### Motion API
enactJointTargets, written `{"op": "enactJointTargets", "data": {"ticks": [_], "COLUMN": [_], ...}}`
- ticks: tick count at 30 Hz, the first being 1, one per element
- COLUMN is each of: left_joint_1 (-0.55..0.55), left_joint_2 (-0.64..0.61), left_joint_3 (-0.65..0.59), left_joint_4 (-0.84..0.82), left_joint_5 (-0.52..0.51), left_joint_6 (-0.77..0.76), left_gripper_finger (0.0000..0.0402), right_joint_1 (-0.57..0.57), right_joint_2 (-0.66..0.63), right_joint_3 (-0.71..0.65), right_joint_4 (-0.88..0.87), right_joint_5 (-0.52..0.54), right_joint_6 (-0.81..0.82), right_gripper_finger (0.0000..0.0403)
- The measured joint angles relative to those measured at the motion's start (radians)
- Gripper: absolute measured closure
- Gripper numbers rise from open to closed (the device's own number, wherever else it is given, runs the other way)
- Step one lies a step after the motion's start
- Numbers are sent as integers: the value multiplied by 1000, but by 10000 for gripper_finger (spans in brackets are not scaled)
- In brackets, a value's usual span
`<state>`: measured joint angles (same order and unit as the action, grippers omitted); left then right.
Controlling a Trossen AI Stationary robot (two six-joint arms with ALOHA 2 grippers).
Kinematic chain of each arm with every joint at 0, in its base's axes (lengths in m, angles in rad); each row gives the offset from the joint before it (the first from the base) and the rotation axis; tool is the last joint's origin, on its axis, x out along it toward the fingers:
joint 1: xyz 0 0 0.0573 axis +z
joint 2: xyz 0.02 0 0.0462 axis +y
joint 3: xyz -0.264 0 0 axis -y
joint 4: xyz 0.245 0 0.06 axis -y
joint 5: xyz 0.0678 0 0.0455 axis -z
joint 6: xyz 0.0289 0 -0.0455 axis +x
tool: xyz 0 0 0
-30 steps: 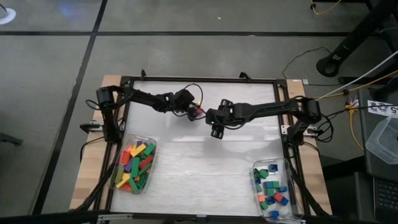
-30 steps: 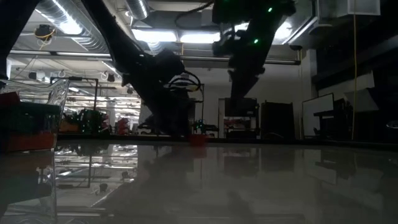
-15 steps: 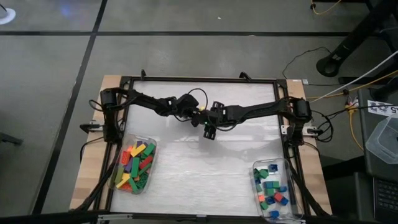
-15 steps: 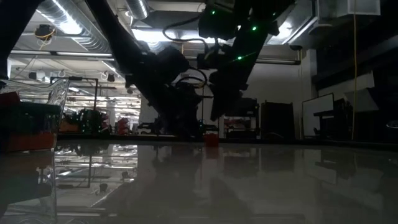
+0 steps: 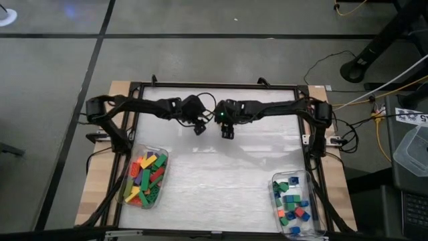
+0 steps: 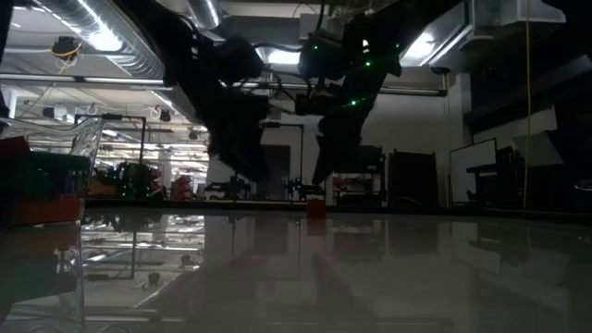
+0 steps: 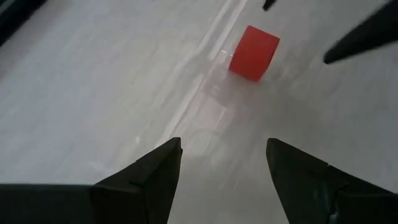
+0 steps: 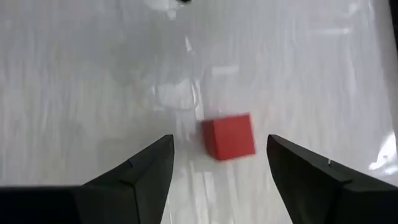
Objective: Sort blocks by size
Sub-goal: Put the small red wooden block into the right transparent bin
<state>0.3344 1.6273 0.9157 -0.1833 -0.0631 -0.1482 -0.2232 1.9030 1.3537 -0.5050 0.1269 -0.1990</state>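
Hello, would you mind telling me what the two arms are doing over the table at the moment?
They are sorting blocks by size. One small red block lies loose on the table, near the far edge. The right claw hangs open just above it, and the left claw is open close by; neither holds anything. A tub of long blocks sits at the near left and a tub of small blocks at the near right.

Two black jointed arms (image 5: 147, 106) with looping black cables, green indicator lights, dark wedge-shaped fingers (image 7: 140, 180).
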Motion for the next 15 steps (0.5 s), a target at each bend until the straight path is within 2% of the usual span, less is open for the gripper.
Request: {"op": "enactJointTargets", "data": {"ticks": [4, 9, 15], "left_joint_1": [-8, -36, -89], "left_joint_2": [-84, -211, -415], "left_joint_3": [0, -1, -51], "left_joint_4": [-94, -170, -239], "left_joint_5": [-2, 0, -2], "left_joint_6": [12, 69, 49], "left_gripper_finger": [176, 176, 176], "right_joint_1": [-34, -74, -86], "right_joint_2": [0, 1, 46], "right_joint_3": [0, 0, 1], "right_joint_4": [14, 20, 65], "right_joint_5": [-67, -102, -139], "right_joint_6": [-24, -27, -44], "right_gripper_finger": [149, 149, 149]}}
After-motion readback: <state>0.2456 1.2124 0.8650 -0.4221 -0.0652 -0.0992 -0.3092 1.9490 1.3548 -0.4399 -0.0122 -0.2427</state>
